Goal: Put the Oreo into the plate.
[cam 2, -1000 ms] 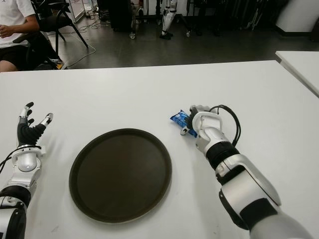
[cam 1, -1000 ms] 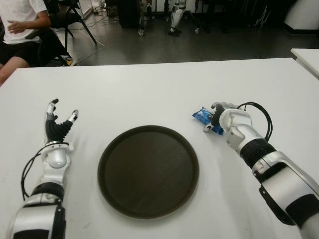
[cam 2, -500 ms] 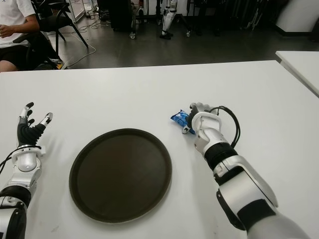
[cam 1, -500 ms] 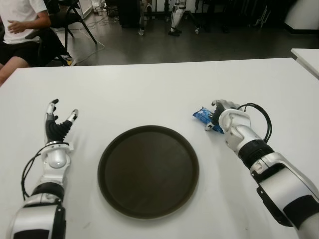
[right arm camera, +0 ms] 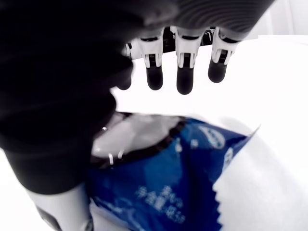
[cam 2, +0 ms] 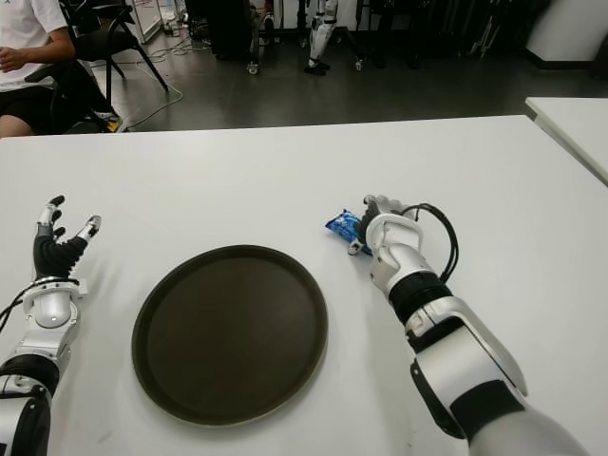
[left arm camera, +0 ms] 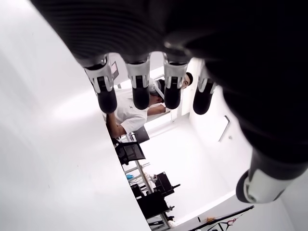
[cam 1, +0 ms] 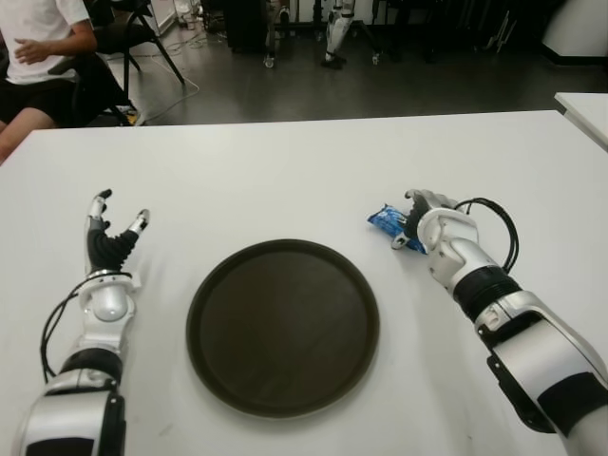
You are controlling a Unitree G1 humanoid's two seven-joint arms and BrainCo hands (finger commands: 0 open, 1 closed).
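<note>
Looking down from the head camera, the left eye view showed a white counter (cam 1: 285,171) with a round dark brown plate (cam 1: 283,326) near its front middle. The blue Oreo packet (cam 1: 389,222) lay on the counter off the plate's far right rim, outside the plate. The right hand (cam 1: 425,220) sat directly against the packet's right end, its back toward the camera, and from here it could not be told whether it gripped the packet. The left hand (cam 1: 107,239) showed well to the left of the plate, its fingers (cam 1: 98,203) pointing up and spread, holding nothing. A seated person (cam 1: 43,47) was at the far left beyond the counter.

The right eye view gave the same layout, the packet just beside the right hand and apart from the plate's rim.

In the left wrist view, four fingers (left arm camera: 140,94) hung straight and apart against the room beyond the counter, with the thumb off to one side, and nothing lay between them.

In the right wrist view, the packet filled the space under the palm. Three fingers (right arm camera: 184,77) were extended beyond its far edge without curling onto it, while the thumb (right arm camera: 57,168) lay against the wrapper's side; the hand was open around the packet, not closed on it.
</note>
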